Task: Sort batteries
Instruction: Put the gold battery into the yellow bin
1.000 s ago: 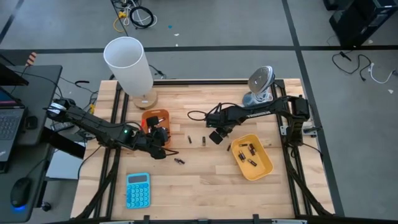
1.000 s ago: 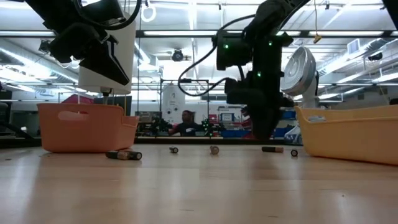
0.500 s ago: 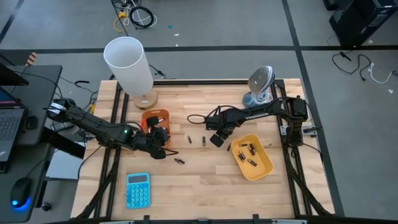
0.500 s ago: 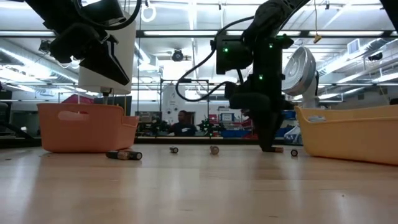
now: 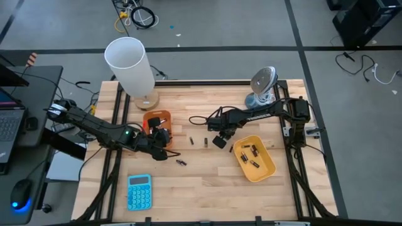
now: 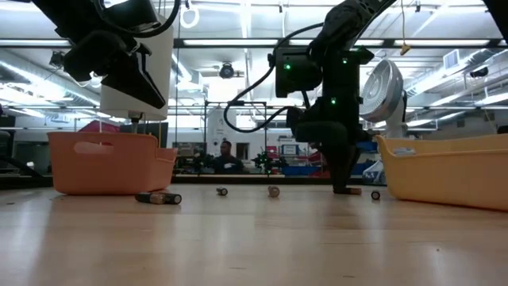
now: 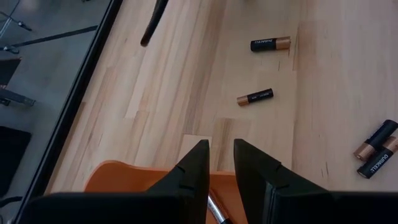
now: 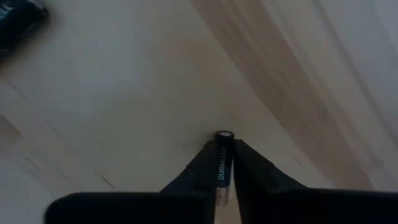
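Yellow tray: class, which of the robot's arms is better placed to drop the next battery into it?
Right. The right gripper already pinches a battery close beside the yellow tray; the left gripper hovers over the orange tray.

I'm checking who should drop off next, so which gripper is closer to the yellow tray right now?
Right. The right gripper, shut on a battery, sits just beside the yellow tray. The left gripper hangs over the orange tray, well across the table.

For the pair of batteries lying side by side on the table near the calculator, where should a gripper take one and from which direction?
Grip one battery of the pair across its round body at mid-length, coming straight down from above. They lie flat on the table and appear to touch, so approach the outer one first, fingers straddling its width.
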Motion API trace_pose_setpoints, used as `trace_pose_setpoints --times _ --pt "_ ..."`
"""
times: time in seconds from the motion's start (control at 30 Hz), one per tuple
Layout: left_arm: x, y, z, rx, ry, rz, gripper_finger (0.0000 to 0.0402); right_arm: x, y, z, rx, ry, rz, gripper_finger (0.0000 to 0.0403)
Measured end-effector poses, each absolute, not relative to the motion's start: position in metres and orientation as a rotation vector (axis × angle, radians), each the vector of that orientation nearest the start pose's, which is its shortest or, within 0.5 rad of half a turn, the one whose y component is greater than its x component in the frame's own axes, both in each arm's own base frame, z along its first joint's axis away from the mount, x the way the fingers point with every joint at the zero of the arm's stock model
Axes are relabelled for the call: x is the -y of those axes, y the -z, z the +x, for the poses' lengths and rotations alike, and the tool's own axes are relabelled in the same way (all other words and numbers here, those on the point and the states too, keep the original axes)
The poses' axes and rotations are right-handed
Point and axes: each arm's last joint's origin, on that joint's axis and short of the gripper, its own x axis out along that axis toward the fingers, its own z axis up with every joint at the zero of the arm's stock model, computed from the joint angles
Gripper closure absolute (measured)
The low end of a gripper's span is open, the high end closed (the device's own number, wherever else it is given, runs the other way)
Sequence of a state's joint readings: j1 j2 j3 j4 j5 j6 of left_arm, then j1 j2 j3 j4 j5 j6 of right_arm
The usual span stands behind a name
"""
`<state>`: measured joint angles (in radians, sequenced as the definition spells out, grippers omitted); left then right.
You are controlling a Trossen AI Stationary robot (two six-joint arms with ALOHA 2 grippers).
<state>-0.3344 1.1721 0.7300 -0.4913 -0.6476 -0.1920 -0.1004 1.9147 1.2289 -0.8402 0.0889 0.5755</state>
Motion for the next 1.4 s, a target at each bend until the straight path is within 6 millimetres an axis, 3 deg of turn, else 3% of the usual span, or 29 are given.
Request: trace_pose_setpoints --times 0.1,0.43,0.9,1.4 --pt "0.0553 -0.2232 0.2123 -0.79 -0.366 0.262 0.0325 0.0375 -0.1478 0.3389 -1.441 0.571 0.462 0.0395" --pt "0.0553 -0.2232 0.2123 -0.79 -0.367 0.259 0.0325 0.0386 -0.1481 0.3428 -1.411 0.526 0.487 0.0398" --pt "0.0553 -0.2232 0.2123 -0.79 -0.366 0.259 0.0325 0.0371 -0.1466 0.3434 -1.414 0.508 0.5 0.0284" --pt "0.0553 -0.2232 0.2123 -0.79 -0.366 0.259 0.0325 0.038 -0.1427 0.3465 -1.407 0.489 0.442 0.0279"
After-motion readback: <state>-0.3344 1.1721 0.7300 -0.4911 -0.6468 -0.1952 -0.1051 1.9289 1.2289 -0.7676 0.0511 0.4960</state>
